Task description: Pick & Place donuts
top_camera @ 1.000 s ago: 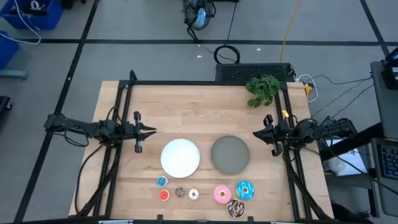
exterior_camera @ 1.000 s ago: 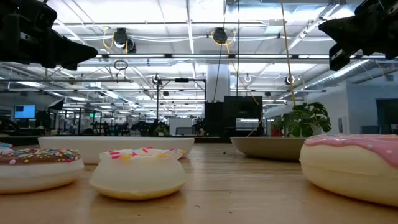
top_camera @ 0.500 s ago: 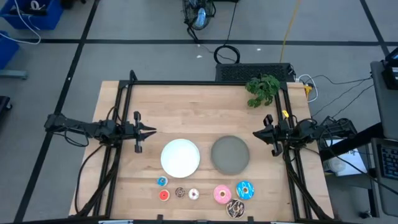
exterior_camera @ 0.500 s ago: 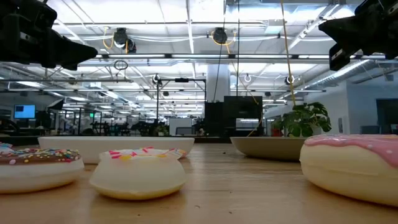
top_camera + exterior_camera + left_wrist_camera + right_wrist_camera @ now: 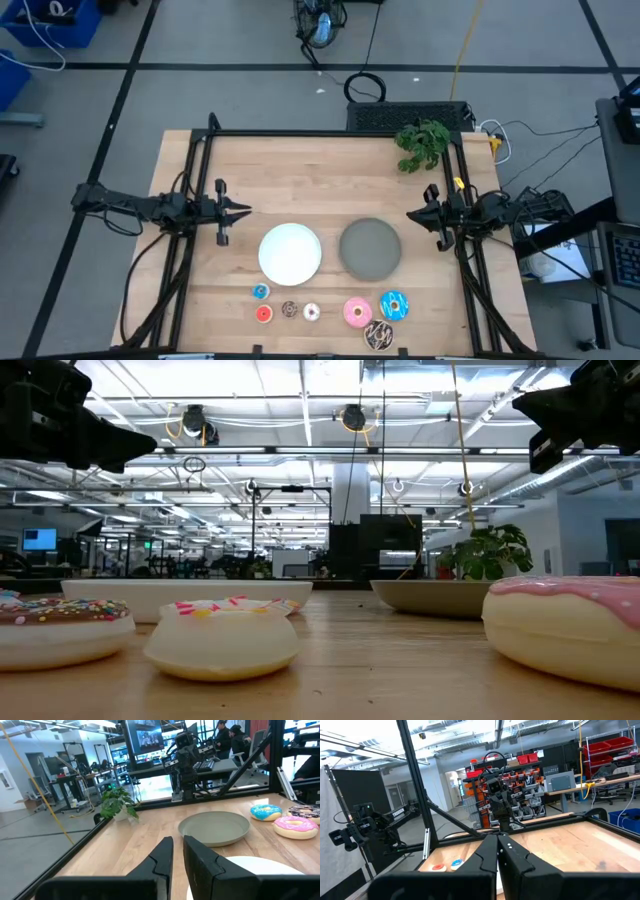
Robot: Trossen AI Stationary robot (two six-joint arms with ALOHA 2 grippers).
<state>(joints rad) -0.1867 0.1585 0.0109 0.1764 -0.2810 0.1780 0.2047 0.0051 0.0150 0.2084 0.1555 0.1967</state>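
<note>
Seven toy donuts lie flat near the table's near edge. The tiny ones are blue (image 5: 260, 291), red (image 5: 264, 313), brown (image 5: 290, 309) and whitish-pink (image 5: 311, 312). The larger ones are pink (image 5: 357, 312), blue (image 5: 393, 305) and dark brown with sprinkles (image 5: 378, 335). My left gripper (image 5: 245, 210) hovers level at the table's left side, far from the donuts; a narrow empty gap shows between its fingers (image 5: 178, 840). My right gripper (image 5: 410, 214) hovers at the right side, shut and empty (image 5: 497, 837). Both point toward the table's middle.
A white plate (image 5: 290, 252) and a grey plate (image 5: 370, 248) sit side by side mid-table, between the grippers and just beyond the donuts. A small green plant (image 5: 422, 143) stands at the far right corner. A black frame (image 5: 300, 133) rims the table.
</note>
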